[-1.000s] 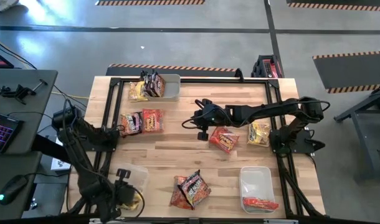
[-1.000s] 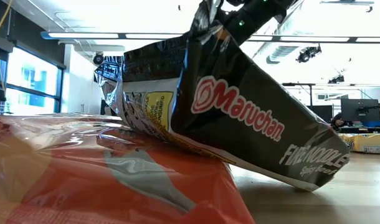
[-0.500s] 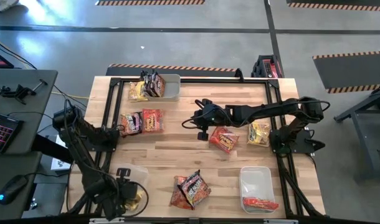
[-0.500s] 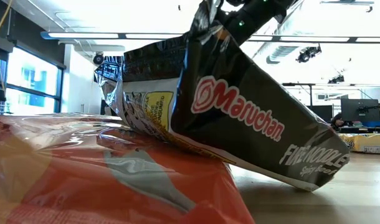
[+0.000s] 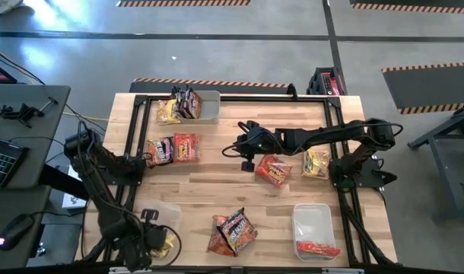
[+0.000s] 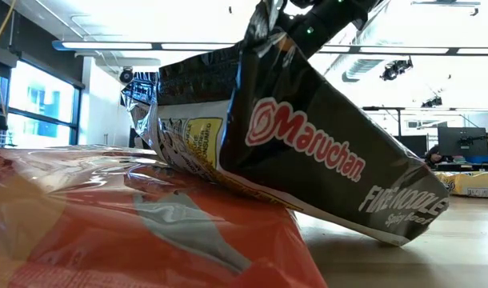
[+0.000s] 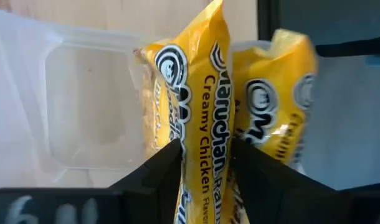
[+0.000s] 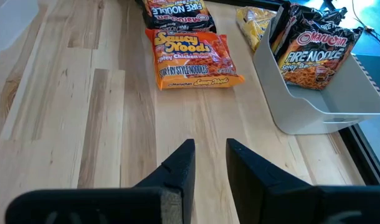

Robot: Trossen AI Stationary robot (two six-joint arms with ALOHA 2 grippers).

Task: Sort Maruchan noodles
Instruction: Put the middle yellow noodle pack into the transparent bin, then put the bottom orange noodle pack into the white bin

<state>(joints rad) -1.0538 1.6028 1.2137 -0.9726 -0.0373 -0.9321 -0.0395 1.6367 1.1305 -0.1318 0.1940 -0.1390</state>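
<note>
My left gripper [image 7: 205, 168] hangs over the clear bin [image 7: 84, 112] at the table's near left corner [image 5: 167, 217], shut on a yellow Maruchan noodle packet [image 7: 205, 74]. A second yellow packet [image 7: 271, 106] stands beside it in the bin. My right gripper [image 5: 247, 156] hovers over the middle of the table, open by a narrow gap [image 8: 210, 162] with nothing between its fingers. A red-orange packet [image 5: 273, 170] lies flat just to its right. My left gripper pinches the yellow packet between its two fingers, one finger [image 7: 168, 168] on each flat face [image 7: 202, 146]. The fingers come from above, pointing down. The packet stands on edge below them, reaching down into the bin; whether its lower end rests on the bin floor I cannot tell.
A white bin [image 5: 207, 109] at the far left holds dark packets [image 5: 188, 103], with a yellow one [image 5: 168, 112] beside it. Dark [image 5: 162, 150] and orange [image 5: 185, 147] packets lie mid-left. A dark packet leans on an orange one near centre [image 5: 232, 230]. A near-right bin [image 5: 312, 221] holds a red packet [image 5: 318, 248].
My left gripper has shifted a little toward the table's near edge over the clear bin and turned slightly, the yellow packet staying with it.
</note>
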